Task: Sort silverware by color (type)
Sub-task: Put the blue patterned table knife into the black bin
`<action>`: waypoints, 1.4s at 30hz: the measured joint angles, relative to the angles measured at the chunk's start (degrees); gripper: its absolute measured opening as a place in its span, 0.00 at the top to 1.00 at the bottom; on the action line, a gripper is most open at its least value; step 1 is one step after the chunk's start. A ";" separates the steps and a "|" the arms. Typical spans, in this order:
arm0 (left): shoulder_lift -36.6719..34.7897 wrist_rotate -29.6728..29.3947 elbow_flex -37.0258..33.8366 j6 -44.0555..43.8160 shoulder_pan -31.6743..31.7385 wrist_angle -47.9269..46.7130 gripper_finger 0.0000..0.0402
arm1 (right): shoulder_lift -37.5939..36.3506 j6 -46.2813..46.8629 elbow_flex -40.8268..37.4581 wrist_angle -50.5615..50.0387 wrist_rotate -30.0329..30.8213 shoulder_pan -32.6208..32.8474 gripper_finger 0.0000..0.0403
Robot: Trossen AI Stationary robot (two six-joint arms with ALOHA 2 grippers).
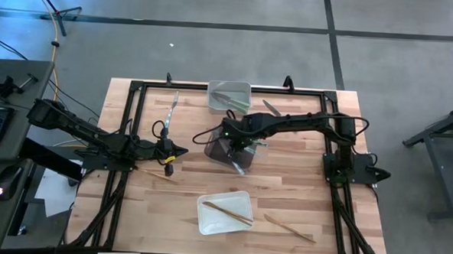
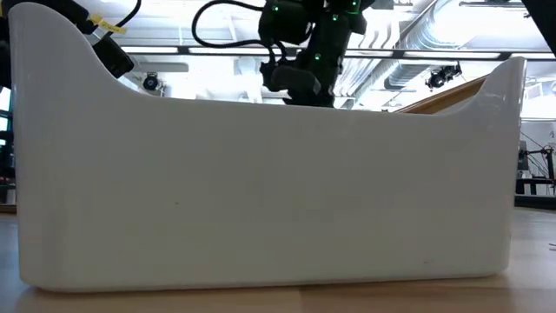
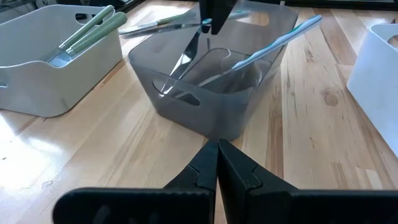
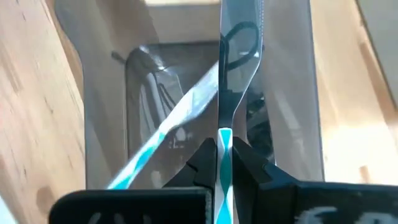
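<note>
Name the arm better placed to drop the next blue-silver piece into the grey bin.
Right. The right gripper is shut on a blue-silver knife directly above the grey bin, so it probably only needs to release. The left gripper, shut and empty, waits beside the bin.

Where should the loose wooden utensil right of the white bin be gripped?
Mid-shaft, from straight above, fingers across its narrow width: the wooden utensil lies flat on the table, clear of the white bin. Right gripper is shut on a knife.
</note>
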 joint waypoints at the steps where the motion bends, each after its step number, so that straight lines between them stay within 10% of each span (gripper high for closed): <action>1: 0.02 -0.02 0.00 0.00 0.02 0.00 1.00 | 0.00 -0.55 -0.25 1.03 0.20 -0.01 0.98; 42: 0.01 0.22 0.00 -0.42 0.00 -0.37 1.00 | 0.20 16.19 3.20 -9.68 -11.99 -1.07 0.96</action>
